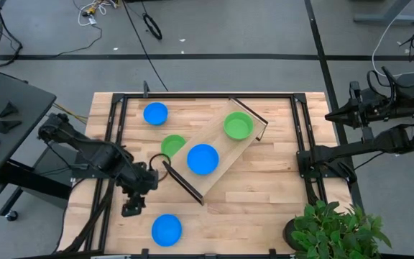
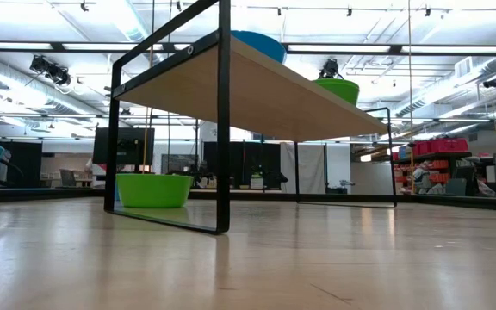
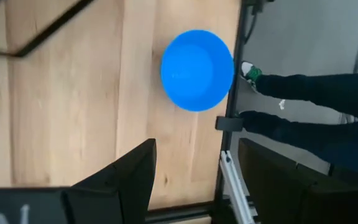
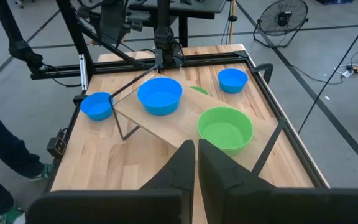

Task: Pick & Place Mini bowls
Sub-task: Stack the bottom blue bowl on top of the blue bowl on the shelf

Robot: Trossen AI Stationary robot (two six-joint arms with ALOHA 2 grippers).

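Note:
Three blue mini bowls show: one on the raised wooden tray [image 1: 203, 159], one on the table near the far left corner [image 1: 155, 114], one by the near edge [image 1: 167, 230], which is also the blue bowl [image 3: 197, 70] in the left wrist view. A green bowl [image 1: 238, 126] sits on the tray's far end. A second green bowl [image 1: 172, 146] rests on the table, partly under the tray. My left gripper [image 1: 131, 209] hangs open above the table, left of the near blue bowl. My right gripper [image 1: 302, 158] is shut at the table's right edge, holding nothing.
The pale tray [image 1: 218, 147] stands diagonally on black metal legs [image 2: 223, 129] mid-table. A black frame [image 1: 113, 144] runs around the table. A potted plant [image 1: 333, 230] stands at the near right corner. A person's legs [image 3: 316, 106] are beside the table's near edge.

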